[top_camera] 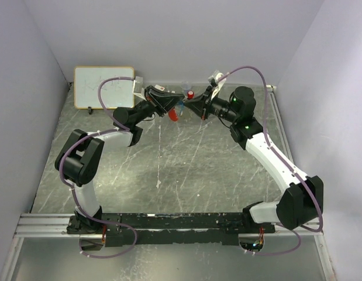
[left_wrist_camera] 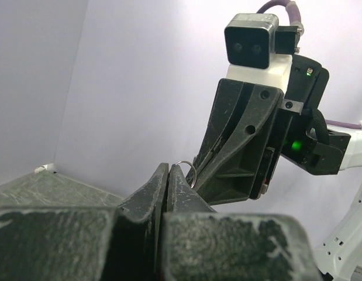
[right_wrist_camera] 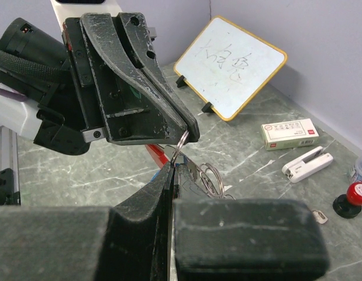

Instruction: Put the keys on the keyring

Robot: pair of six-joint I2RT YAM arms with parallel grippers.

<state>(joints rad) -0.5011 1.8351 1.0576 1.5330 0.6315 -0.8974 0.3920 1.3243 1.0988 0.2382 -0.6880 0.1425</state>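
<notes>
Keyring (right_wrist_camera: 211,178) hangs between both claws above the far-middle of the surface (top_camera: 186,170), w/ chain loops & red tag (right_wrist_camera: 155,154) dangling below. Left claw (right_wrist_camera: 190,133) is clenched and right claw (right_wrist_camera: 172,171) is clenched too, tips nearly touching. Small wire ring (right_wrist_camera: 182,145) spans tip to tip, roughly upright, so both seem to pinch it; neither arm is nearer. Can't pick out keys for sure. Next move prob. is the right claw opening to let go of that ring. Whiteboard (right_wrist_camera: 230,64) at far-left corner has scribbles, unreadable. White box (right_wrist_camera: 289,133) has a red mark, print too small to read.
</notes>
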